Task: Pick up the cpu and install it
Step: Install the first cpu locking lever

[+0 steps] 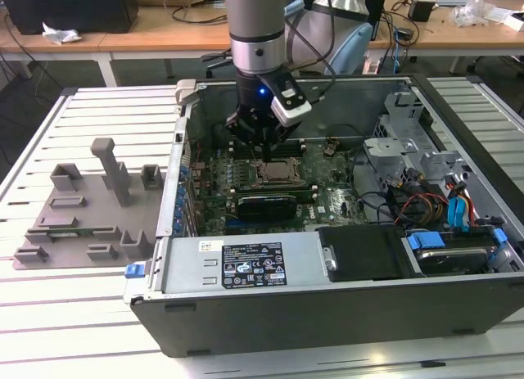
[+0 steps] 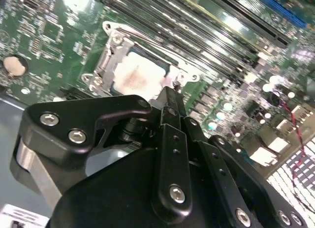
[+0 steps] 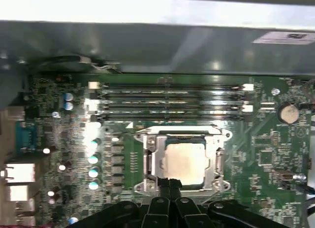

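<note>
The fingers [image 3: 165, 184] of the gripper [image 3: 169, 181] are seen pressed together at their tips in both wrist views, with nothing caught between them. They are poised just over one edge of the socket frame [image 3: 149, 161]; whether metal is touched cannot be told. The cpu [image 3: 184, 161] is found lying flat inside that frame, its pale silvery top facing up and level with the surround. It is judged to be seated in the socket already, which would explain why the tips are held to the side of the chip and not over it. Beyond the frame, the row of long memory slots [image 3: 170, 97] is laid parallel across the green motherboard [image 3: 256, 154]. In the exterior view the arm is brought straight down into the open computer case [image 1: 327, 313], which lies on its side so the board faces upward, and a black expansion card [image 1: 266, 205] is mounted near the socket. To the exterior view's left a grey moulded tray [image 1: 74, 223] is set on the slatted table [image 1: 49, 313].
</note>
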`<state>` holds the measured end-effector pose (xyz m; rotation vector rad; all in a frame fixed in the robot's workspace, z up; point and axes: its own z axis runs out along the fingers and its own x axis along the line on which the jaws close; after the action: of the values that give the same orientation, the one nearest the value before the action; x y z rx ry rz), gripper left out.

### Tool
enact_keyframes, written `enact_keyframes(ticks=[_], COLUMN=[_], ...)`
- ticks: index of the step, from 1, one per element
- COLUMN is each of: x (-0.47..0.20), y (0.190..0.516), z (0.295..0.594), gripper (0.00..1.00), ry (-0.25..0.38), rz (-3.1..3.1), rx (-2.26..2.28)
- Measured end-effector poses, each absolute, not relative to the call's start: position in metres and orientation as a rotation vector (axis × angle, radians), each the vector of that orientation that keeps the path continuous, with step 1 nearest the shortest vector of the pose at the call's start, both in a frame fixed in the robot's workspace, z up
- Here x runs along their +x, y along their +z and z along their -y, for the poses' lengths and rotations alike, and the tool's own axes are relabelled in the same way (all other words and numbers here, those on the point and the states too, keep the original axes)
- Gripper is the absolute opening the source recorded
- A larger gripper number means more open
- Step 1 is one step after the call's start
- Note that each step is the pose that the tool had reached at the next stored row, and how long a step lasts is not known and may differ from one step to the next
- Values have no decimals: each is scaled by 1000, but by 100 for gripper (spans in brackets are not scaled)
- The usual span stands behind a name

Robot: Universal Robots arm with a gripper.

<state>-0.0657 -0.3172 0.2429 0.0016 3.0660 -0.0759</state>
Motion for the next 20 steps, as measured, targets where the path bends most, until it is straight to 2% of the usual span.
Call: enact_keyframes(ticks=[3, 15, 20], x=[-83, -86, -88], y=[243, 242, 242], z=[317, 317, 318], gripper=[11, 11, 11], ry=[-76, -77, 9], rz=[-3066, -3127, -3122], rx=[2, -1, 0])
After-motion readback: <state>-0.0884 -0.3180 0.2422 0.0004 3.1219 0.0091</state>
